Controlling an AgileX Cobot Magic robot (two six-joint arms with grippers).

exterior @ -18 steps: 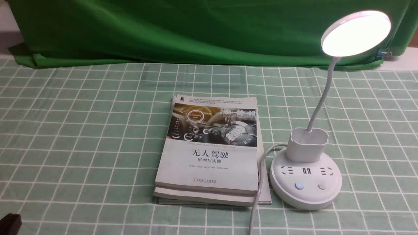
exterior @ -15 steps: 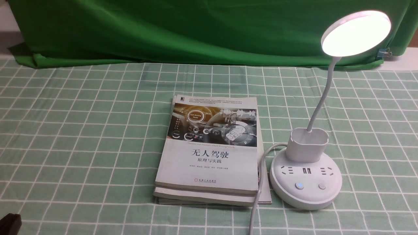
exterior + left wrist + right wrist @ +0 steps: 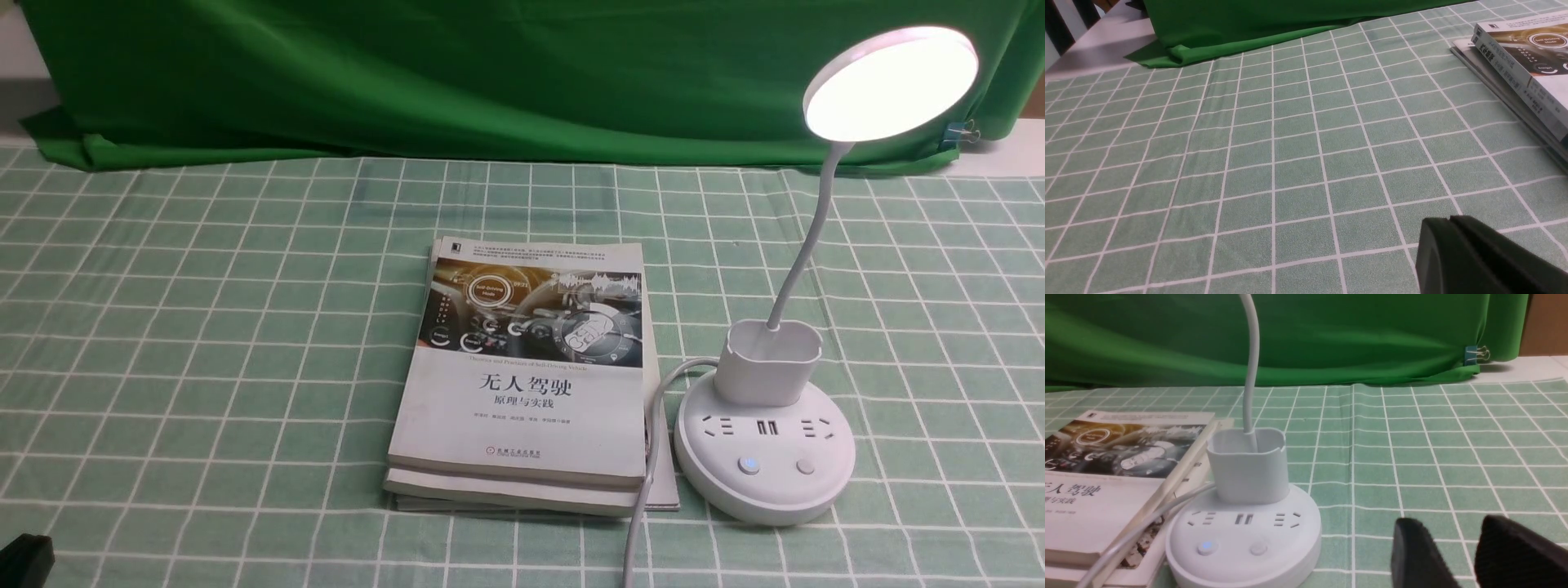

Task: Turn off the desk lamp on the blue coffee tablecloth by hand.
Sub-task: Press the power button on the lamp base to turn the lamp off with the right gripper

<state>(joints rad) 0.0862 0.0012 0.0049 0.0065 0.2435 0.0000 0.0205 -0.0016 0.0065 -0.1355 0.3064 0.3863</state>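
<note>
Nearest, at 8 o'clock on the white bench (image 3: 1012,151), the black left tool (image 3: 1449,222) is over the pale green tablecloth with a thin white grid (image 3: 204,343), its fingers together on nothing. The black right tool (image 3: 1453,526) has its fingers apart, near the white desk lamp (image 3: 763,469) but not touching it. The lamp's round base stands on this cloth at 4 o'clock, just beside a stack of white paperback books (image 3: 522,408), one button glowing blue, and its thin neck rises to the lit disc head at 2 o'clock, before the dark green backdrop fabric (image 3: 490,73).
</note>
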